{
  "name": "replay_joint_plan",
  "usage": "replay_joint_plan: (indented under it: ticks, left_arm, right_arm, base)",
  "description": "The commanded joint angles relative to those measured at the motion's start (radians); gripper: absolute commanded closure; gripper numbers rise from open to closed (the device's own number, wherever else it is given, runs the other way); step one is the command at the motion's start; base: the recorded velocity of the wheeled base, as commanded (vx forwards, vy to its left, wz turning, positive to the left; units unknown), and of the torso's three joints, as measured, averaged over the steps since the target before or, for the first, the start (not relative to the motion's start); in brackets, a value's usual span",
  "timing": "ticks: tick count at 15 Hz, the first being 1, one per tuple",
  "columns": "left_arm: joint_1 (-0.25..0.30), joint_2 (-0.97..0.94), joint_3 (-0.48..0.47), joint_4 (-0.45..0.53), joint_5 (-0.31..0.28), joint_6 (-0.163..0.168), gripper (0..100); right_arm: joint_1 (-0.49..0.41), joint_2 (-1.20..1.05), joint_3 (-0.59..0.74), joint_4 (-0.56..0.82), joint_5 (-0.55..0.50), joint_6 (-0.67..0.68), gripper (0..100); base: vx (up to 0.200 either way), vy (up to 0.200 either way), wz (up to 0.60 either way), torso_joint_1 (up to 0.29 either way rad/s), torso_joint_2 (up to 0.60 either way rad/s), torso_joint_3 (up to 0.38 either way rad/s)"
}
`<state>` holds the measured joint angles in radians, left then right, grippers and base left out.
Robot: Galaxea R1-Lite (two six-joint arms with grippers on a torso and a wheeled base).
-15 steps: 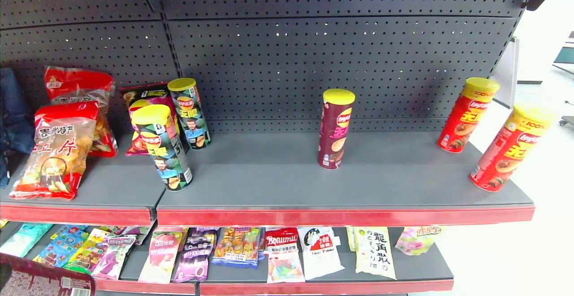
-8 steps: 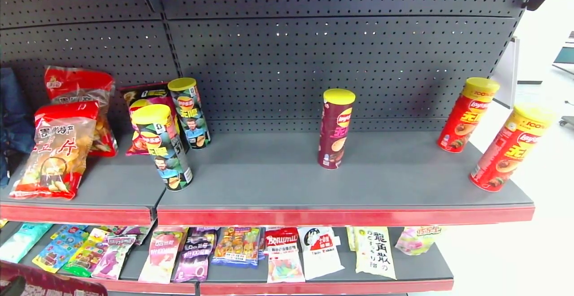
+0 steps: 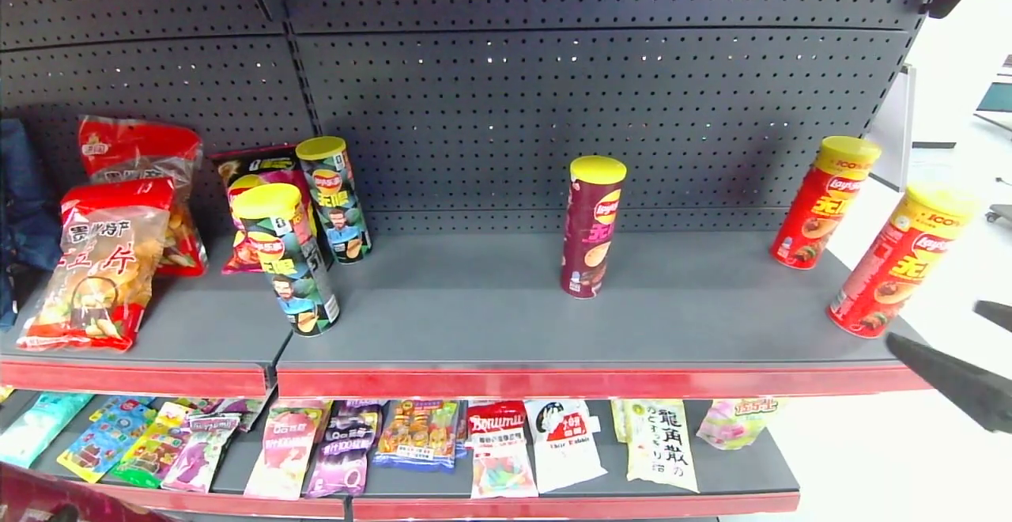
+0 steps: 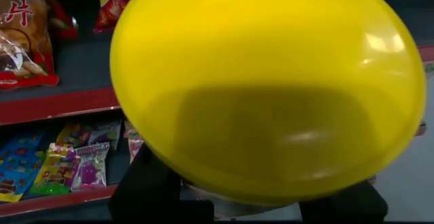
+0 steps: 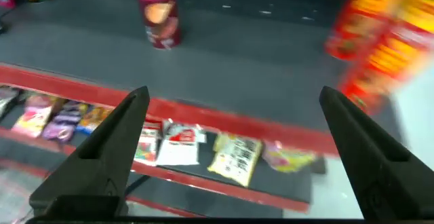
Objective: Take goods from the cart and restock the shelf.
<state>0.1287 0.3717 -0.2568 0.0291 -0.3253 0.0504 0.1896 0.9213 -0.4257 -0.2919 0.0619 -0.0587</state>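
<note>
Midway along the shelf [image 3: 490,324] stands a purple can [image 3: 591,225], upright on the grey deck, with open board on both sides of it. Off to the robot's right of the purple can, two red cans [image 3: 824,202] sit near the shelf's end, one toward the back and the other closer to the red front lip. On the other side of the purple can are two dark cans with yellow lids [image 3: 288,261], one set ahead of the other. Red snack bags [image 3: 103,265] lean farther out that way. Below the purple can, on the next deck down, a row of small packets [image 3: 498,447] lies flat.

The right gripper [image 3: 933,322] hangs in front of the shelf's lip, out past the red cans from the purple can. Its claw is spread wide with nothing between the fingers [image 5: 102,163].

The left gripper [image 4: 241,197] is lower and well off to the other side of the purple can, in front of the shelf edge. Its dark fingers sit against either side of a yellow-lidded can [image 4: 271,88], which it holds with the lid facing the wrist camera. This can is off the shelf, in the claw's grasp, and well apart from the purple can.
</note>
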Motion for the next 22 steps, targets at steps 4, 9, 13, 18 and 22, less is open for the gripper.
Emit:
replay_joint_plan:
  ticks: [4,9,13,18,22]
  left_arm:
    - [0.002,0.024,-0.001,0.002,0.009,-0.001,100]
    - [0.003,0.024,-0.006,0.002,0.034,0.0,100]
    - [0.005,0.026,-0.01,0.002,0.043,0.0,100]
    - [0.005,0.024,-0.016,0.002,0.061,0.0,100]
    - [0.003,0.024,-0.018,0.0,0.061,0.0,100]
  right_arm:
    - [0.197,0.795,-0.297,-0.4,-0.007,0.019,0]
    - [0.246,0.927,-0.461,-0.401,-0.01,0.074,0]
    - [0.252,0.975,-0.515,-0.405,-0.014,0.076,0]
    - [0.229,1.007,-0.559,-0.405,-0.013,0.069,0]
    - [0.197,1.021,-0.573,-0.405,0.03,0.063,0]
  base:
    - [0.0,0.0,0.0,0.0,0.0,0.0]
    - [0.0,0.0,0.0,0.0,0.0,0.0]
    - [0.0,0.0,0.0,0.0,0.0,0.0]
    - [0.0,0.0,0.0,0.0,0.0,0.0]
    - [0.0,0.0,0.0,0.0,0.0,0.0]
